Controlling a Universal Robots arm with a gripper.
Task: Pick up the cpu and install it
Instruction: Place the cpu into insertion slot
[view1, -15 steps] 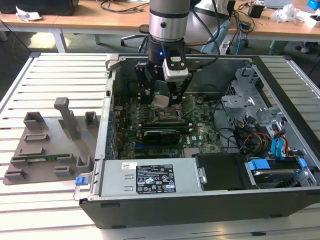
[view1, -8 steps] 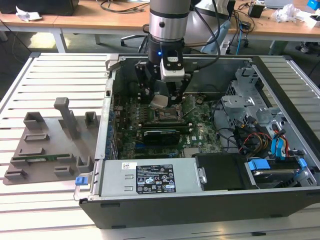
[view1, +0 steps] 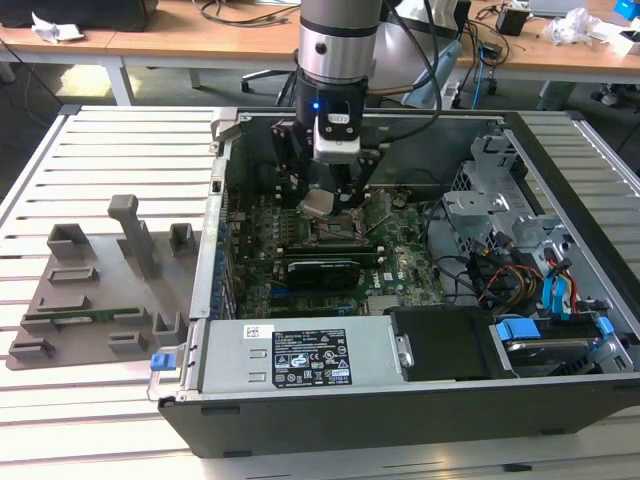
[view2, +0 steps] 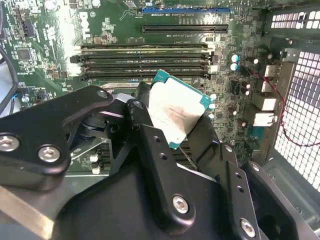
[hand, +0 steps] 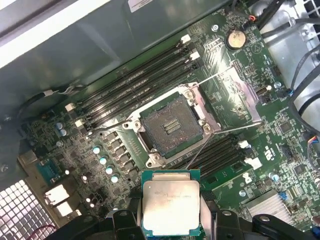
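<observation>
My gripper (view1: 326, 200) is shut on the cpu (view1: 318, 204), a small square chip with a silver-grey top, and hangs inside the open computer case (view1: 300, 415). In both wrist views the black fingers (view2: 144, 125) clamp the cpu (view2: 177, 109) by two opposite edges, and its green rim shows. The cpu (hand: 171, 204) is held above the motherboard, a little to one side of the empty square socket (hand: 171, 127). The socket's metal cover plate (hand: 241, 96) is swung open beside it. The socket (view1: 337, 233) lies just below the gripper in the exterior view.
Long memory slots (hand: 137, 85) run beside the socket. The power supply box (view1: 300, 362) lies at the case's front. A drive cage (view1: 500, 200) and coloured cables (view1: 545, 285) fill the exterior view's right. A grey parts holder (view1: 90, 290) lies on the slatted table at the exterior view's left.
</observation>
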